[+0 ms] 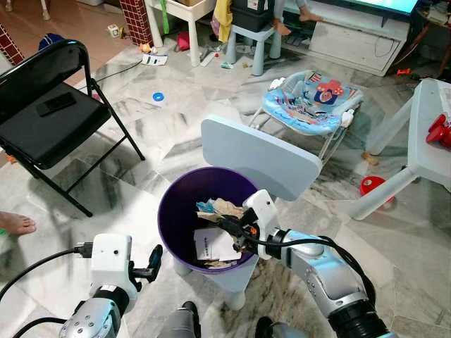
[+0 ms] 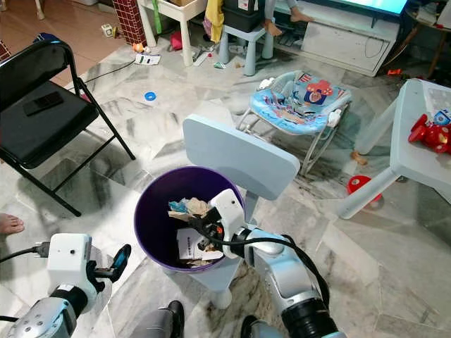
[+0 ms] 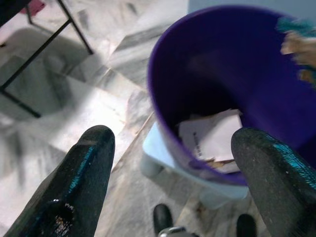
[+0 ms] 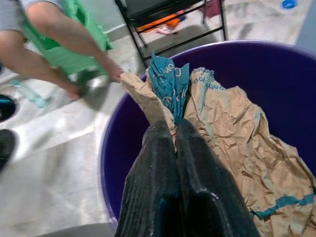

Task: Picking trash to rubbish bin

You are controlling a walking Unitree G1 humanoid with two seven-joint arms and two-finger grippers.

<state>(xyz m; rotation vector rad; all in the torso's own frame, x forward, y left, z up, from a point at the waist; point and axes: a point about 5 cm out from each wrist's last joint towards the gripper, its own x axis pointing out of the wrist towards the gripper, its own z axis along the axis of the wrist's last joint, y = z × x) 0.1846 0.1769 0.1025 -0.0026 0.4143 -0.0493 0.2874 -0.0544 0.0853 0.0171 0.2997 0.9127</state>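
Here, from the head camera, a purple rubbish bin [image 1: 176, 211] stands on the seat of a small pale blue chair [image 1: 261, 158] on the marble floor [image 1: 162, 134]. The right gripper [image 1: 227, 225] reaches over the bin's rim, its black fingers pinched on a crumpled brown and blue paper [image 1: 220, 208] held inside the bin's mouth. A white printed sheet [image 1: 213, 245] lies at the bottom. The left gripper [image 1: 153, 262] hangs low just outside the bin's near left wall, holding nothing. A black folding chair [image 1: 49, 113] stands to the left, a baby bouncer [image 1: 310, 102] beyond the bin, and a person's bare foot [image 1: 14, 224] shows at the left edge.

Next, the left wrist view: the two fingers [image 3: 84, 182] are spread wide apart, with the bin's wall [image 3: 173, 98] and the white sheet [image 3: 212, 136] between them.

Lastly, the right wrist view: the fingers [image 4: 153, 187] are pressed together on a fold of the brown paper [image 4: 237, 143], inside the purple rim [image 4: 111, 153]; a person's bare legs show beyond the bin
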